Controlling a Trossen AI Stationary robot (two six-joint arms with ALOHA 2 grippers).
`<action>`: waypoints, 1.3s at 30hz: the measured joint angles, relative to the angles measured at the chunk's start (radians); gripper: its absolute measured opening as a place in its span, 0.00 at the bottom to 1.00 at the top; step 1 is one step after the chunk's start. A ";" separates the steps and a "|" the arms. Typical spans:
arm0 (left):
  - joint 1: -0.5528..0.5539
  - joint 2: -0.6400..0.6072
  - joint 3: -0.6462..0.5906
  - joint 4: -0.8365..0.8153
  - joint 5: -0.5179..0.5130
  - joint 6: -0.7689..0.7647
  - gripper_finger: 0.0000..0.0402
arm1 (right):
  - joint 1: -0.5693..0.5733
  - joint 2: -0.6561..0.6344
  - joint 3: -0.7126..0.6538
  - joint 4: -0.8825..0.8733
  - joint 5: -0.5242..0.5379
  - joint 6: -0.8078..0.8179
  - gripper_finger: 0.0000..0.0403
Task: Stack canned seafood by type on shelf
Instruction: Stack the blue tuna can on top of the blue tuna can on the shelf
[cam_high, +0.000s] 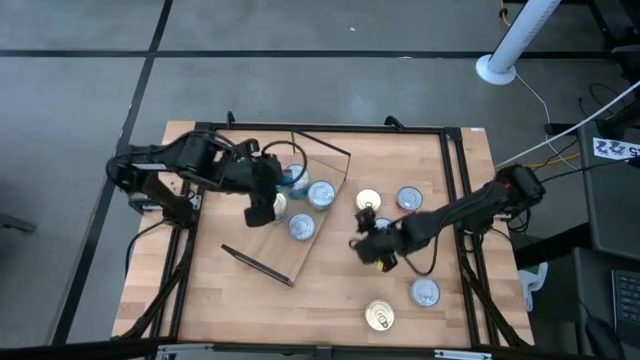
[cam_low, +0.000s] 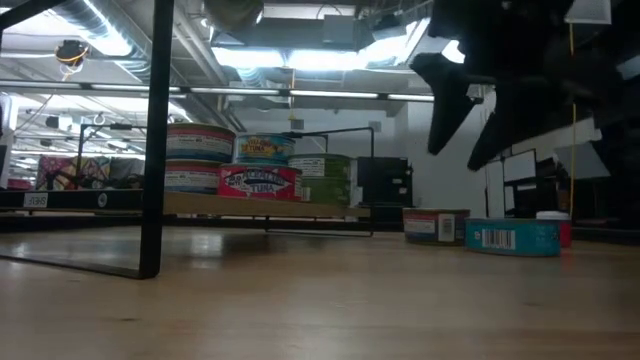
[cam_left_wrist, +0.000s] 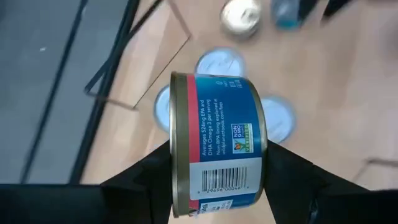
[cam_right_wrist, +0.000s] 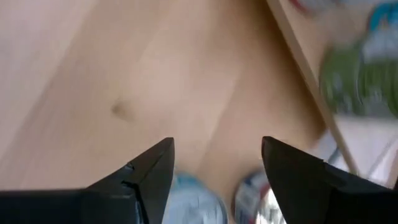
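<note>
- Spanning most of the high view, the slatted wooden bench (cam_high: 330, 290) carries everything, with dark frame bars along its sides.
- The shelf (cam_high: 262, 238), a light plywood board edged with thin dark bars, lies on the bench's left half, turned askew so its long axis runs diagonally against the bench's slats.
- The left arm reaches in over the shelf; the left end effector (cam_high: 262, 205) pinches a blue-and-red labelled tin (cam_left_wrist: 217, 146) between its two fingers. The tin is held on its side, its round axis running across the gap between the fingers, barcode toward the wrist camera.
- The right arm stretches from the bench's right edge toward the middle; the right end effector (cam_high: 366, 248) hangs with its fingers spread and nothing between them, above bare wood just right of the shelf.
- On the shelf, silver-topped tins (cam_high: 320, 194) sit flat near its far edge; the low view shows tins (cam_low: 200, 158) stacked two high there.
- Loose tins stand upright right of the shelf: a gold-lidded tin (cam_high: 369, 201), a silver one (cam_high: 409, 199), another silver one (cam_high: 425, 293), and a gold-lidded tin (cam_high: 380, 316) nearest the front edge.
</note>
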 joint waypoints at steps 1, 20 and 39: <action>0.000 -0.012 -0.040 0.001 -0.010 0.009 0.49 | -0.018 -0.023 0.000 -0.024 -0.013 0.025 0.60; -0.001 0.015 -0.510 0.048 -0.185 0.076 0.49 | -0.150 -0.318 0.000 -0.050 -0.027 0.127 0.60; 0.001 0.043 -0.533 0.192 -0.188 0.140 0.49 | -0.148 -0.327 0.000 -0.027 -0.025 0.118 0.60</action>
